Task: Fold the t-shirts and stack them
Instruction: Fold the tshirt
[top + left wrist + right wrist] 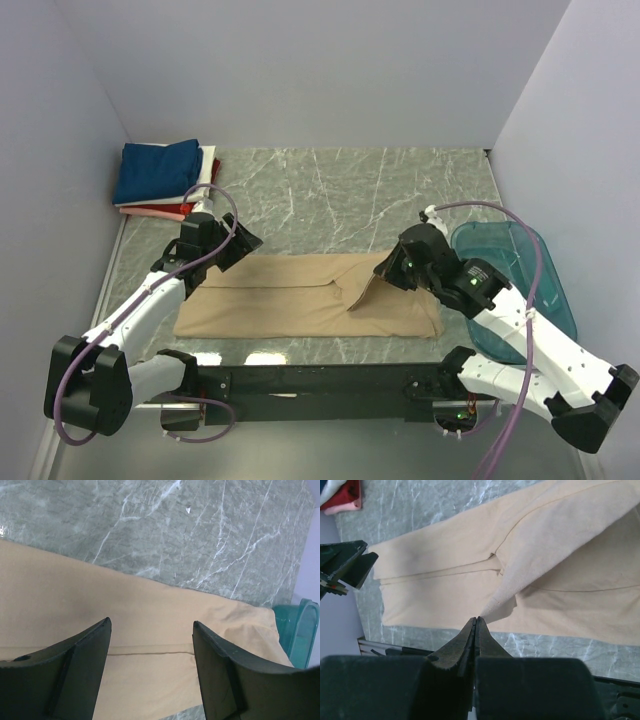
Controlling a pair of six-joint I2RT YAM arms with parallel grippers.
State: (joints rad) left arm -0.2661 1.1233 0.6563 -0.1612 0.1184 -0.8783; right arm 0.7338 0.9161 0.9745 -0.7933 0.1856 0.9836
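Observation:
The tan t-shirt [290,300] lies flat as a long strip across the near middle of the table. My right gripper [388,268] is shut on a corner of it and holds that flap [540,555] lifted over the shirt's right part; its jaws [476,621] are pressed together at the cloth tip. My left gripper [243,243] is open and empty above the shirt's left end, and cloth [75,595] shows between its jaws [151,622]. A stack of folded shirts, navy blue [157,170] on top with white, red and pink below, sits at the back left corner.
A teal translucent tub [535,290] stands at the right edge of the table, also in the left wrist view [300,630]. The grey marble tabletop [350,190] stretches behind the shirt. Walls close in on the left, back and right.

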